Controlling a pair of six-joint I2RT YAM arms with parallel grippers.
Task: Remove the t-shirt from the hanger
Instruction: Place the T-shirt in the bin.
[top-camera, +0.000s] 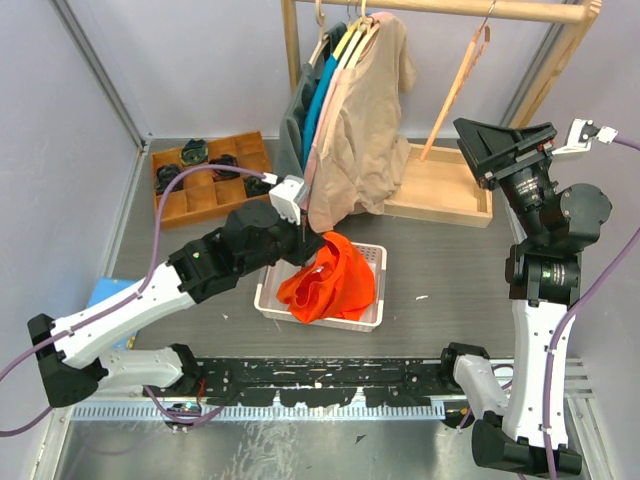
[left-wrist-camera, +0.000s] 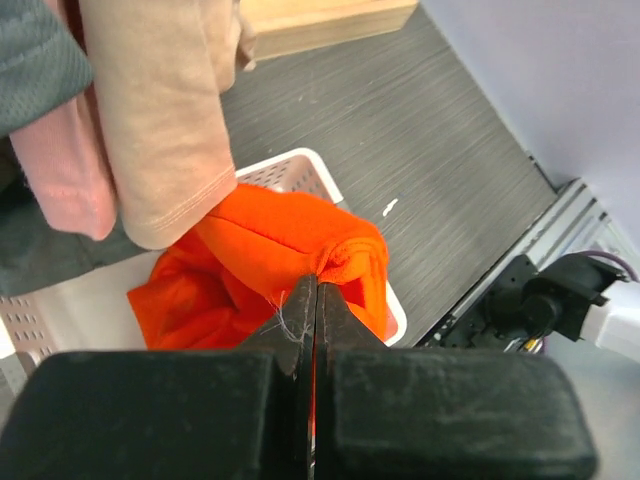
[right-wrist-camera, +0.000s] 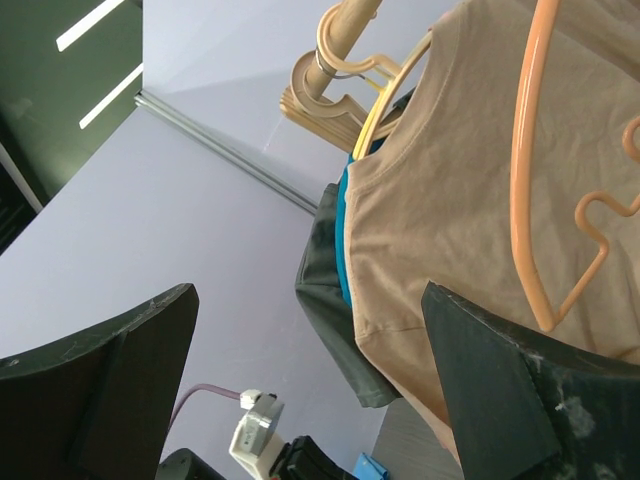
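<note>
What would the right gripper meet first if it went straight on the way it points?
Likely the beige t-shirt at its sleeve edge, or the dark grey garment just behind; depth is unclear. The right gripper is open; the empty orange hanger sits aside.

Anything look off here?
The bare orange hanger hangs steeply tilted on the rail, not plumb. The orange t-shirt lies bunched in the white basket, with the left claw shut on it.
</note>
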